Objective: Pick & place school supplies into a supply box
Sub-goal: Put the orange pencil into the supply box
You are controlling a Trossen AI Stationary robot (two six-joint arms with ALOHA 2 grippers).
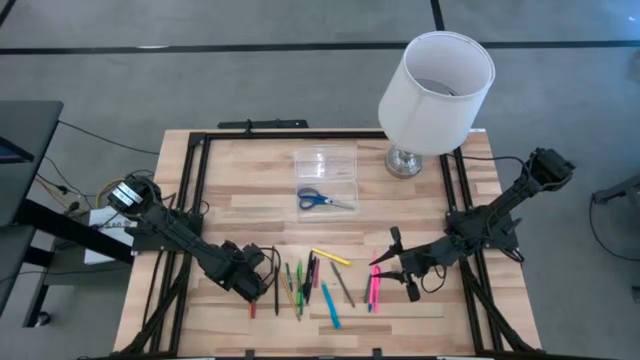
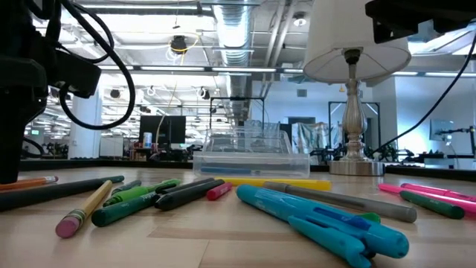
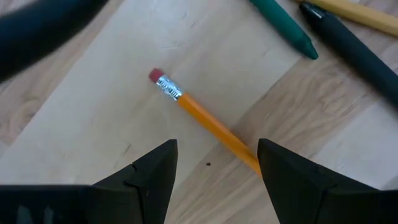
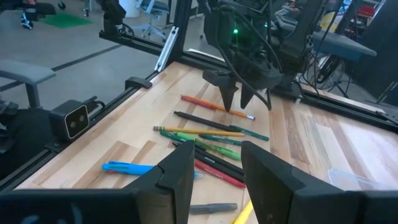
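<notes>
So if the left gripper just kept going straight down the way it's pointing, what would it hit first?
Most likely the orange pencil. The left gripper is open above it, with the shaft running between its fingers; bare table lies around it. How far above it the gripper is remains unclear.

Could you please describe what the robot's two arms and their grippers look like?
Both arms are dark, jointed and slim, with black cables running along them. The left gripper and right gripper each end in two black, wedge-shaped fingers. A small green light glows on the left arm's wrist in the right wrist view.
</notes>
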